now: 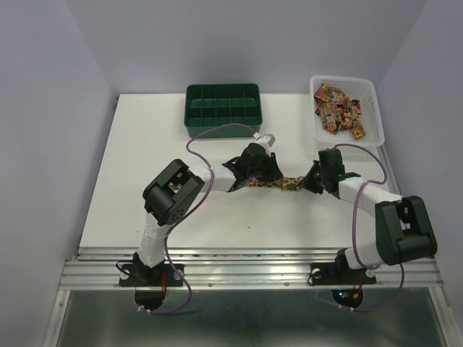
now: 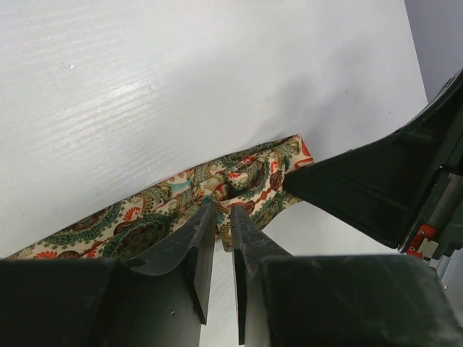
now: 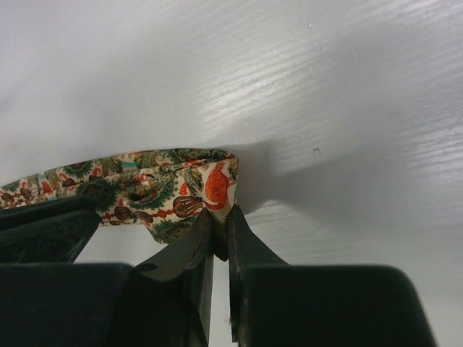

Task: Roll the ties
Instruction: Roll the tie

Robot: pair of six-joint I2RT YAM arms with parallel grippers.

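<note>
Robotics lab bench, set up as an enclosed test cell. Plain pale walls (image 1: 43,108) box in a white table (image 1: 145,159) on three sides, uniform in colour and evenly lit. Slotted aluminium rails (image 1: 246,264) run along the near edge, with the left arm (image 1: 173,199) and right arm (image 1: 401,231) bolted to them side by side. Purple cables (image 1: 354,224) loop loose from bases to wrists. Props are few and staged: a green compartment tray (image 1: 221,131) at the back, a white basket (image 1: 376,116) of patterned fabric bundles (image 1: 338,108) in the far right corner, and one tie (image 1: 271,183) between the arms. Below the rails lies a grey sheet surface (image 1: 246,318).
</note>
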